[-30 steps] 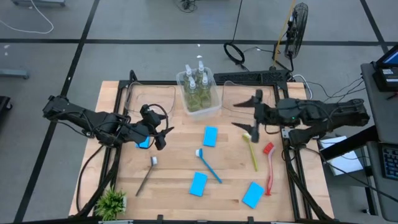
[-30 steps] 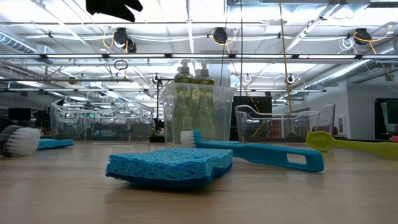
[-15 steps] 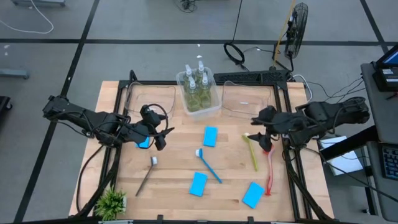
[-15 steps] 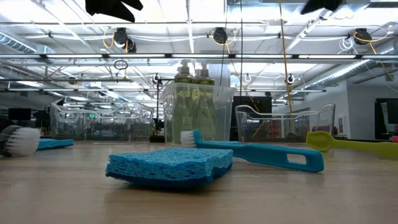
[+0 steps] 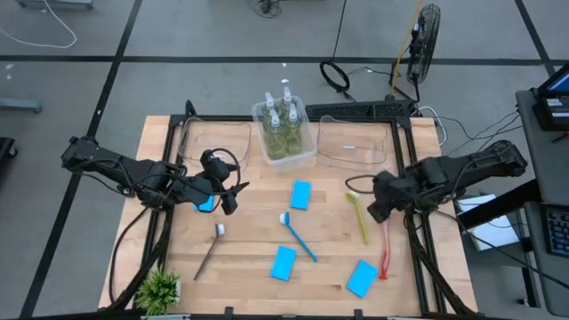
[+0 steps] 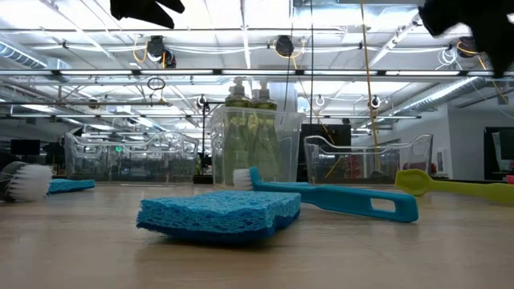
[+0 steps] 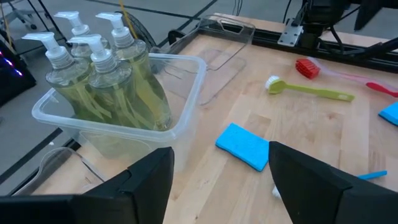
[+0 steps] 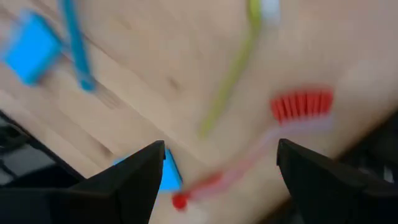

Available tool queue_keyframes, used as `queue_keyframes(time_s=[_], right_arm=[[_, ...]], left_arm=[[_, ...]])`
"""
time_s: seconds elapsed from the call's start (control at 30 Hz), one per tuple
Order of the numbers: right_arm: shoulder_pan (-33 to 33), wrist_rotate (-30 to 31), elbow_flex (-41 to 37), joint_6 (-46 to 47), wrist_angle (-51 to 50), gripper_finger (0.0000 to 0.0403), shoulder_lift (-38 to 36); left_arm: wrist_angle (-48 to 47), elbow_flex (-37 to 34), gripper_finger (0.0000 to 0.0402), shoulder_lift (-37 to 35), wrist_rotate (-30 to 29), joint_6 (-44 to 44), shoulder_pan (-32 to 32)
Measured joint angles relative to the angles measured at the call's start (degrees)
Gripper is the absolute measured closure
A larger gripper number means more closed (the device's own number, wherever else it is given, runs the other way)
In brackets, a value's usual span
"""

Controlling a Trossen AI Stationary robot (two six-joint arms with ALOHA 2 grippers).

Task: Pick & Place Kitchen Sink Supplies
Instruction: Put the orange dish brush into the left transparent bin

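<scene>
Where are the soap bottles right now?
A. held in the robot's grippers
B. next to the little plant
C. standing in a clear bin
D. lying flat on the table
C: all four soap bottles stand upright together inside the clear bin at the table's back edge.

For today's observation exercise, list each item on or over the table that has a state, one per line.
soap bottles: upright in the middle bin
left bin: empty
right bin: empty
red brush: lying flat
yellow brush: lying flat
left end effector: open, holding nothing
right end effector: open above the red brush
</scene>
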Motion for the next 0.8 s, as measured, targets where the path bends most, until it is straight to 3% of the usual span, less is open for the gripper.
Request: queue_keyframes(time_s=[0.23, 0.53, 0.8], right_arm=[[2.7, -11.2, -13.9, 8.0, 3.4, 0.0103, 0.0], [7.5, -11.3, -23.7, 16.8, 19.4, 0.0103, 0.0], [9.8, -10.8, -29.0, 25.8, 24.0, 0.0112, 0.0]], left_arm=[[0.0, 0.0, 0.0131, 0.0, 0.0, 0.0, 0.0], [0.0, 0.0, 0.0138, 0.0, 0.0, 0.2, 0.0], [0.0, 0.0, 0.0151, 0.0, 0.0, 0.2, 0.0]])
